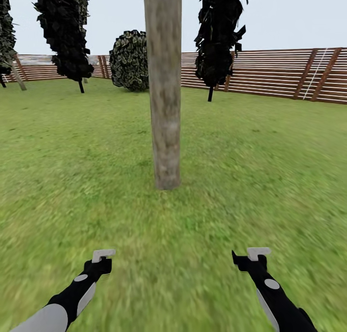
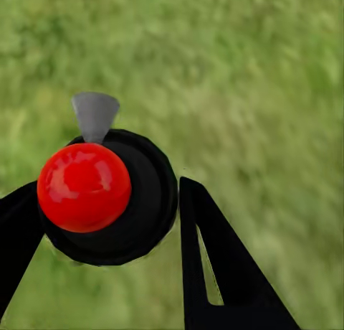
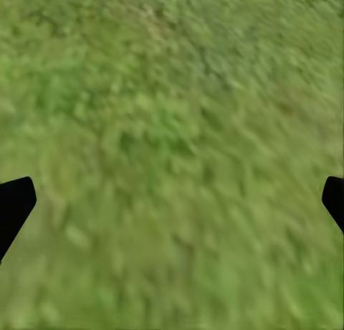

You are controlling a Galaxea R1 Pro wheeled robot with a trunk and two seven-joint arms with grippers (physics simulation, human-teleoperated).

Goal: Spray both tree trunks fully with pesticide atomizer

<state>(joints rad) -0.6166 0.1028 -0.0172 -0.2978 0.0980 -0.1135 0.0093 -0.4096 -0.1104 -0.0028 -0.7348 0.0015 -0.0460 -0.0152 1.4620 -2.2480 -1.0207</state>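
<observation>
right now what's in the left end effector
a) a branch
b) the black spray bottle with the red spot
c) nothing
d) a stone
b: in the left wrist view the pesticide atomizer, black with its red spot and grey trigger, sits clamped between the left end effector fingers above the grass.

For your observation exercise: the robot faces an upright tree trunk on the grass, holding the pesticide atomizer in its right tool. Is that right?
Not quite. The pesticide atomizer sits in the left tool, as the left wrist view shows. The right tool is open over bare grass. The tree trunk is upright.
</observation>
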